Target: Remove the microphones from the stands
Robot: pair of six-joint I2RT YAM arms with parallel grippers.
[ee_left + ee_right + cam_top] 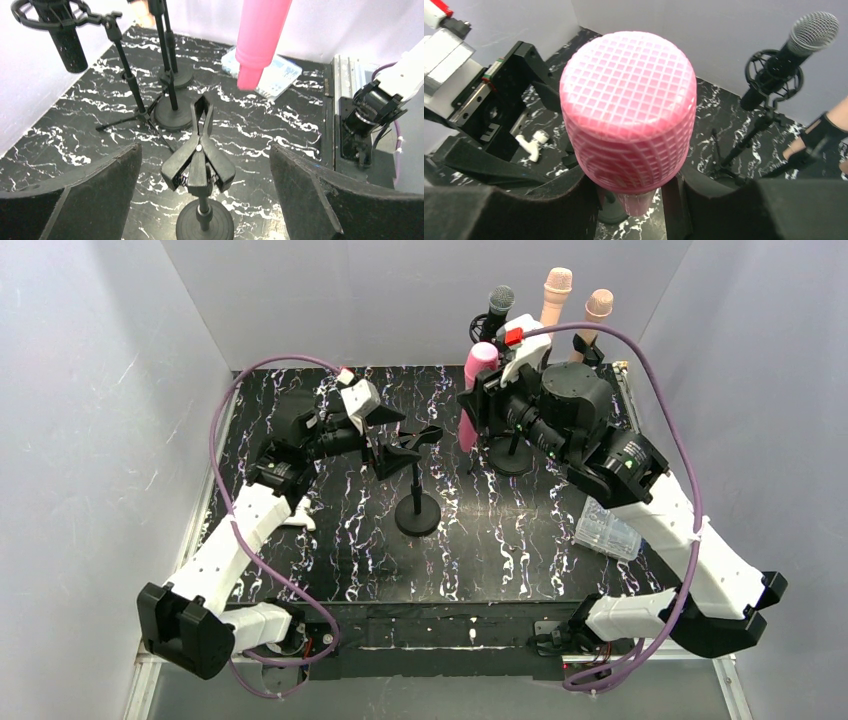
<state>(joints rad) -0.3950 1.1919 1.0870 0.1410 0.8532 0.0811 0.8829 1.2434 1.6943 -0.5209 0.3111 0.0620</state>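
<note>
Pink microphone (478, 390): held clear of the clip (199, 150), clamped below its head in your right gripper (634, 205). Left gripper (202, 172): spread wide either side of the empty clip, holding nothing. Hazards: carry the hanging tail low and it may hit neighbouring stands (172, 112); withdraw left crookedly and it could snag the clip, toppling its stand (417, 512).

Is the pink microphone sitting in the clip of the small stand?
No, the clip is empty, and the pink microphone hangs in the air beyond it, clear of the stand.
</note>
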